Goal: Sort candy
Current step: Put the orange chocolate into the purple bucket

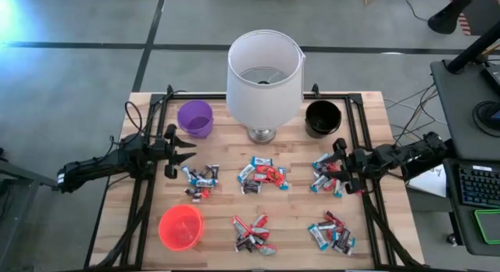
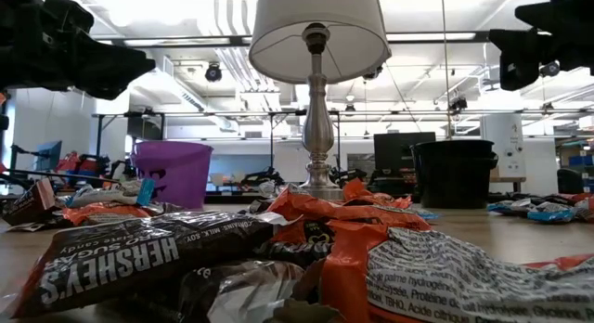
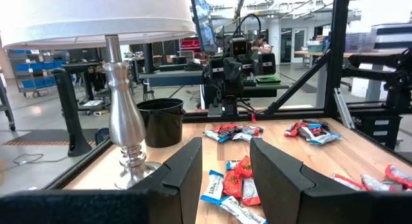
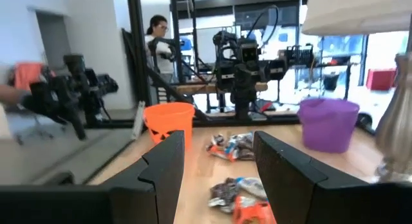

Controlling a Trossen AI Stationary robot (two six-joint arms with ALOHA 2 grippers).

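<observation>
Several small heaps of candy in red, blue-and-white and dark wrappers lie on the wooden table (image 1: 371, 108): one (image 1: 201, 180) just in front of my left gripper (image 1: 186, 152), one in the middle (image 1: 262, 173), one (image 1: 326, 175) under my right gripper (image 1: 336, 167), and two nearer the front edge (image 1: 251, 233) (image 1: 332, 233). Both grippers hover level above the table, facing each other. In the left wrist view my left gripper (image 3: 224, 150) is open with nothing between its fingers. My right gripper (image 4: 219, 139) is open and empty too.
A lamp (image 1: 264, 76) with a white shade stands at the table's far middle, with a purple cup (image 1: 195, 118) to its left and a black cup (image 1: 323, 118) to its right. A red cup (image 1: 180, 227) stands near the front left. Black frame rails (image 1: 355, 116) run around the table. A person (image 4: 158, 31) stands beyond the table.
</observation>
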